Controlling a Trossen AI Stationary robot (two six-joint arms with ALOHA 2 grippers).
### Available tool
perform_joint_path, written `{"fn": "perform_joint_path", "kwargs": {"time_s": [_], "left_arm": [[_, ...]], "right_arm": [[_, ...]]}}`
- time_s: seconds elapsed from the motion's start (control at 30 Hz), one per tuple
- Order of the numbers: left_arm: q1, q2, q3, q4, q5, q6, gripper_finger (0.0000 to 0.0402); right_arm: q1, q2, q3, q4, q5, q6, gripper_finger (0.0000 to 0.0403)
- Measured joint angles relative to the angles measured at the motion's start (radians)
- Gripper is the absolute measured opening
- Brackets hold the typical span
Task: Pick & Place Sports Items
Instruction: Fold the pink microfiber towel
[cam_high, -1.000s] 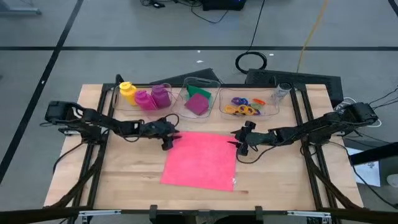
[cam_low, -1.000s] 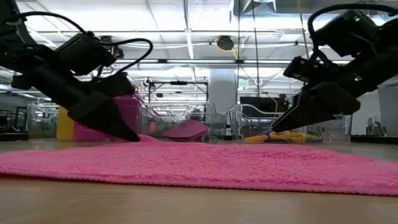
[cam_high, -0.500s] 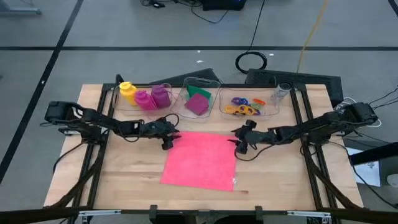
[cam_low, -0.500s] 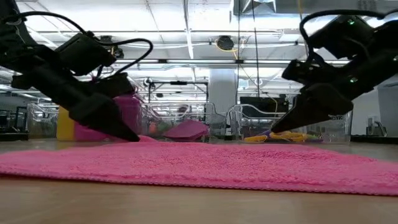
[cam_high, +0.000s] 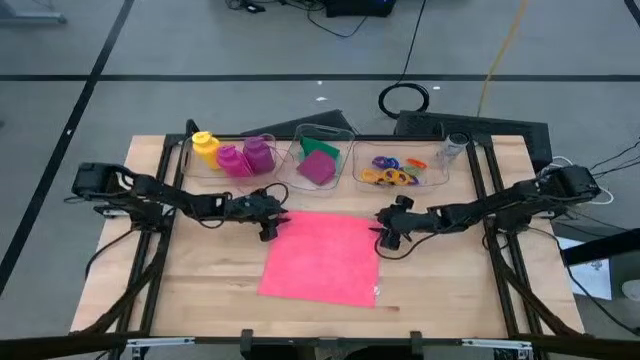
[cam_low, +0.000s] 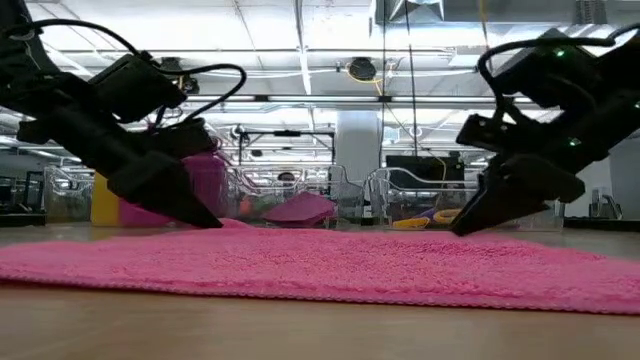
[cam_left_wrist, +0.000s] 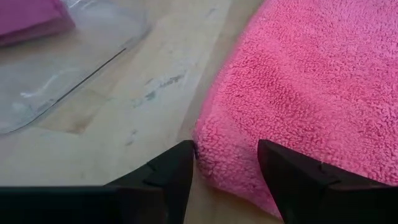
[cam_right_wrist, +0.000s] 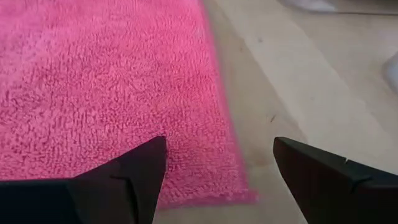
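Two parted grippers, left gripper (cam_left_wrist: 225, 165) and right gripper (cam_right_wrist: 221, 163), astride pink cloth (cam_high: 325, 255) corners

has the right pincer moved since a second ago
Yes: the right pincer has dropped toward the pink cloth, its tip now lower against the clear bin behind.

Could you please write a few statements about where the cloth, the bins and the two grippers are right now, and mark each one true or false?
1. The pink cloth lies spread flat on the table. True.
2. The left gripper has its open fingers astride a corner of the pink cloth. True.
3. The right gripper holds a ring above the bins. False: it is open and empty, low over the cloth's edge.
4. The yellow bottle stands in the middle bin. False: it is in the left bin, beside the purple and magenta bottles.
5. The rings lie in the right bin. True.
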Motion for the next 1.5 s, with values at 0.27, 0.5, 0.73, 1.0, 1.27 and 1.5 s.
{"fn": "perform_joint_path", "kwargs": {"time_s": [0.27, 0.5, 0.73, 1.0, 1.27, 1.5], "left_arm": [[0.000, 0.000, 0.000, 0.000, 0.002, 0.000, 0.0152], [0.000, 0.000, 0.000, 0.000, 0.012, 0.000, 0.0152], [0.000, 0.000, 0.000, 0.000, 0.028, 0.004, 0.0152], [0.000, 0.000, 0.000, -0.010, 0.027, 0.005, 0.0152], [0.000, 0.000, 0.000, -0.010, 0.025, 0.008, 0.0111], [0.000, 0.000, 0.000, -0.008, 0.026, 0.028, 0.0003]], "right_arm": [[-0.025, 0.007, 0.000, -0.015, -0.008, 0.033, 0.0222], [-0.067, 0.007, 0.000, -0.027, -0.108, 0.082, 0.0222], [-0.072, 0.006, 0.001, -0.032, -0.143, 0.091, 0.0209], [-0.071, 0.006, 0.002, -0.050, -0.152, 0.090, 0.0133], [-0.069, 0.006, 0.002, -0.057, -0.168, 0.066, 0.0047], [-0.069, 0.007, 0.001, -0.056, -0.171, 0.049, 0.0001]]}}
